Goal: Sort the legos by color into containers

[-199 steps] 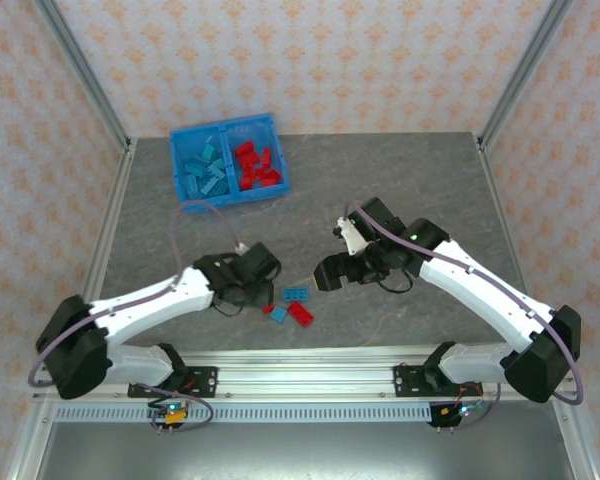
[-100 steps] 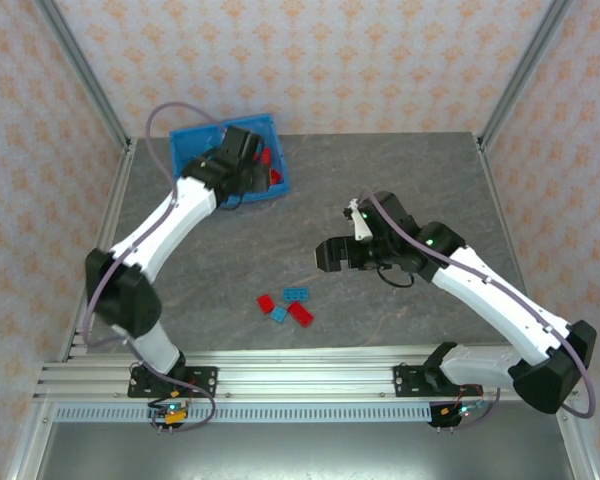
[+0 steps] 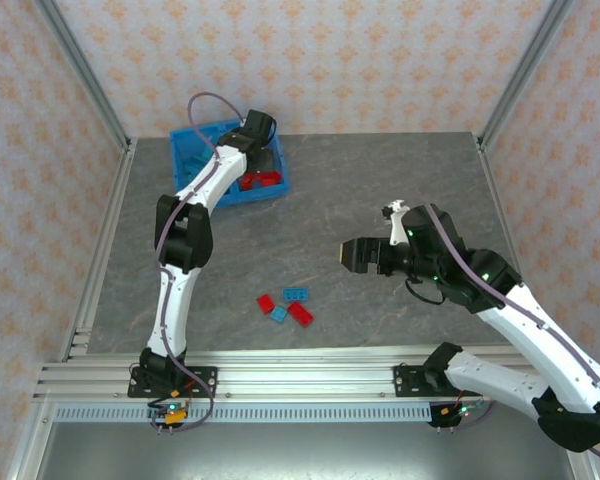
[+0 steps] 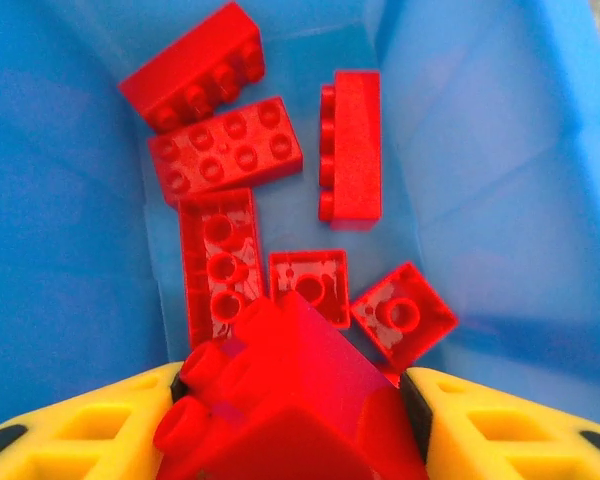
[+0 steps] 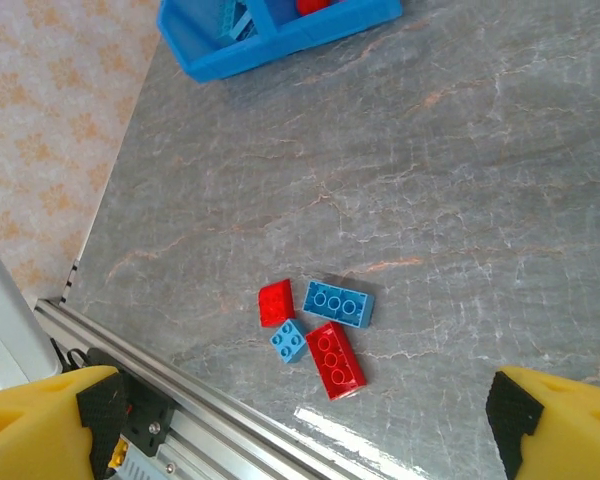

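The left arm reaches across the grey table [image 3: 380, 180] to the translucent blue bin [image 3: 183, 165], and the left gripper [image 3: 257, 135] hangs over the bin's right compartment. In the left wrist view a bright red lego brick [image 4: 300, 370] sits between the yellow fingers [image 4: 90, 430] of that gripper [image 4: 295, 420], above the bin floor. Its sides lie against the dark pads, but I cannot tell whether the fingers pinch it or merely flank it. Below it, in the same compartment between the blue walls [image 4: 500, 150], lie six red legos: one long one studs-up [image 4: 225, 150] [image 4: 195, 70] at the far end, two on their sides [image 4: 352, 145], and three upside down [image 4: 218, 265] [image 4: 310, 285] [image 4: 402, 315]. The bin's left compartment holds light blue bricks [image 5: 235, 15]. The right gripper [image 3: 358, 255] hovers well apart from the bin, its fingers spread wide with nothing between them. Four legos lie loose on the table, far from the bin toward the near edge, clustered close together: a small red one [image 5: 276, 302], a long blue one [image 5: 337, 303] just beside it, a small light blue one [image 5: 289, 341] and a longer red one [image 5: 335, 360].
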Robot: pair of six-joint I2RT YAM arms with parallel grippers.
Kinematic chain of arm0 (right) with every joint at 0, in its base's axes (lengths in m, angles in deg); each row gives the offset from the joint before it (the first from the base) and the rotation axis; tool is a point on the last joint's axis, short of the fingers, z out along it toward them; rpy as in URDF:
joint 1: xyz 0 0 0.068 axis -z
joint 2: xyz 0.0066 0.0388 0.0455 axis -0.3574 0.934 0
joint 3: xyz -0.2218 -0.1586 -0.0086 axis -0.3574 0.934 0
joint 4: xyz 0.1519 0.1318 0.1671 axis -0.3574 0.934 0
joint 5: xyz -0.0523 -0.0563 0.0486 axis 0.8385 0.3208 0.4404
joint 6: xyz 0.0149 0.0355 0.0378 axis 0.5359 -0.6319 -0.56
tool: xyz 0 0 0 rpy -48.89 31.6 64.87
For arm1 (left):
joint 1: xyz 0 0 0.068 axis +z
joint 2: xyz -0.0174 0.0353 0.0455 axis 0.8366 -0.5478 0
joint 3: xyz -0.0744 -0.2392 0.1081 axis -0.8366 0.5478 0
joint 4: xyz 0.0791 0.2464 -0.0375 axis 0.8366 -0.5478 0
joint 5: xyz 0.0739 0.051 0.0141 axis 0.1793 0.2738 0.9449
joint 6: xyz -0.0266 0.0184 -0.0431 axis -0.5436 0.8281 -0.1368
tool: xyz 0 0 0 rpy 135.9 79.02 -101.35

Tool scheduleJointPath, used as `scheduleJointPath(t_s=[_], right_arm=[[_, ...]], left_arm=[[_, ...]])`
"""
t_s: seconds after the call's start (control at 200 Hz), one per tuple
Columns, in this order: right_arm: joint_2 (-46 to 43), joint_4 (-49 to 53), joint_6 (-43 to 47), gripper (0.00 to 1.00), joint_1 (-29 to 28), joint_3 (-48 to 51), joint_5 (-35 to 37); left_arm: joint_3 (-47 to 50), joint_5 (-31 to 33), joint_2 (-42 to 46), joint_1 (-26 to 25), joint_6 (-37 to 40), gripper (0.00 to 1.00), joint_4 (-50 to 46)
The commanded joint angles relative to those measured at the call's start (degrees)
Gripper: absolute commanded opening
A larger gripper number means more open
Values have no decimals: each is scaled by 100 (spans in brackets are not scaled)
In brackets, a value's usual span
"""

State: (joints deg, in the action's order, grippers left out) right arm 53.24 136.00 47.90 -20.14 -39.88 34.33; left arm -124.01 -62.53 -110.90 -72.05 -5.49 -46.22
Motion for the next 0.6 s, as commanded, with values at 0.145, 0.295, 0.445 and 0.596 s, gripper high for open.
scheduleJointPath(t_s=[0.145,0.295,0.445,0.596], right_arm=[[66,-187,-91,95,4,149,227],[265,-517,-60,95,3,210,143],[497,-652,12,96,3,228,101],[698,-731,90,96,4,220,36]], left_arm=[[821,-667,1481,-11,-428,64,233],[1992,-1385,2474,-35,-709,75,461],[3819,-1660,4059,-354,-965,76,924],[5382,-1256,5311,-971,-1259,79,835]])
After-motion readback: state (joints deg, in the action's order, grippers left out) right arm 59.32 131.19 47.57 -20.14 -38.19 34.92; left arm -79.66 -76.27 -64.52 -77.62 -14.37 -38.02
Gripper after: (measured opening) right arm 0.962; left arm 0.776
